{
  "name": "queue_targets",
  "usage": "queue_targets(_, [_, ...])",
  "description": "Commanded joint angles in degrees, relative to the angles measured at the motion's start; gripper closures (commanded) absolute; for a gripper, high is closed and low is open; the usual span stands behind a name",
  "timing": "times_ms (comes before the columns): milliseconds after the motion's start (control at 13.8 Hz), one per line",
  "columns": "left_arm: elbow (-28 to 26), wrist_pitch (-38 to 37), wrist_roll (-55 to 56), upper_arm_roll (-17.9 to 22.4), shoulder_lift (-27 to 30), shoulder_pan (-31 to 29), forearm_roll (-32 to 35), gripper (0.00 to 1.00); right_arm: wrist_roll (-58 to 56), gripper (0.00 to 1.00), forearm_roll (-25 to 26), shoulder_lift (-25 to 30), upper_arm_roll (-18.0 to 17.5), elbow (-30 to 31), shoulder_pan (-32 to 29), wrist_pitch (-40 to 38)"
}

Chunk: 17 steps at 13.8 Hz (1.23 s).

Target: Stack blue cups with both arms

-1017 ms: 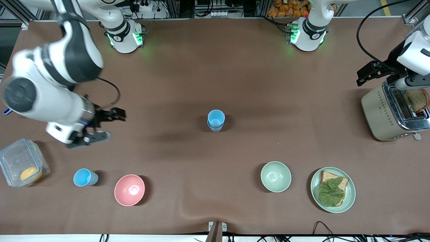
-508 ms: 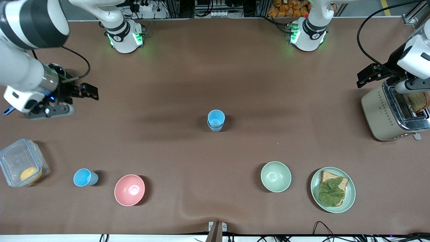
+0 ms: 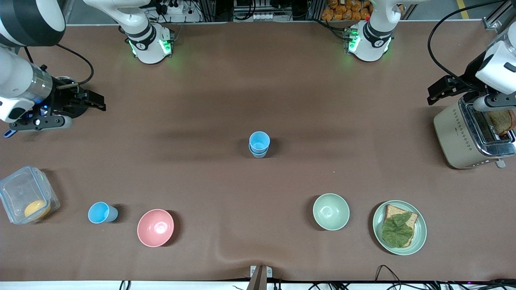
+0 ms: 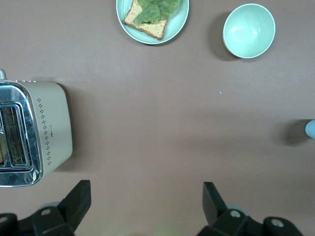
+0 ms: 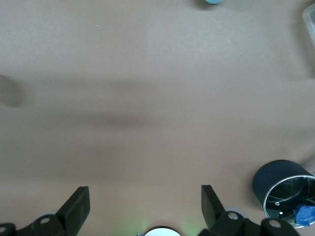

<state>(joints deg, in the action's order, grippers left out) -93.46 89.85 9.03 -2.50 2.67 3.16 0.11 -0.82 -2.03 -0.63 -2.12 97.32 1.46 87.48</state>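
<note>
Two blue cups (image 3: 258,144) stand nested at the middle of the table, the bright sky blue one in the duller grey-blue one; their edge shows in the left wrist view (image 4: 311,129). A third blue cup (image 3: 102,212) stands near the front edge beside the pink bowl (image 3: 155,227); its edge shows in the right wrist view (image 5: 214,1). My right gripper (image 3: 98,104) (image 5: 144,202) is open and empty, over bare table at the right arm's end. My left gripper (image 3: 437,90) (image 4: 145,196) is open and empty, over the table beside the toaster (image 3: 469,137).
A clear box (image 3: 25,199) holding something orange stands beside the lone cup. A dark round tin (image 5: 283,194) stands by my right gripper. A pale green bowl (image 3: 331,211) and a plate (image 3: 419,237) with toast and a leaf stand near the front edge.
My right arm has pulled back from the table's middle toward its own end and toward the bases. The left arm and the cups have not moved.
</note>
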Motion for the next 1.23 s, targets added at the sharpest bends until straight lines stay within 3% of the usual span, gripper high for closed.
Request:
queue_targets(0, [1.61, -1.26, -1.39, 0.04, -0.64, 0.0, -0.46, 0.0, 0.29, 0.0, 0.1, 1.42, -0.52, 0.32, -1.02, -1.43])
queue_targets(1162, [5.48, -5.48, -1.39, -0.22, -1.43, 0.09, 2.7, 0.0, -0.59, 0.0, -0.16, 0.9, 2.55, -5.47, -0.85, -4.25])
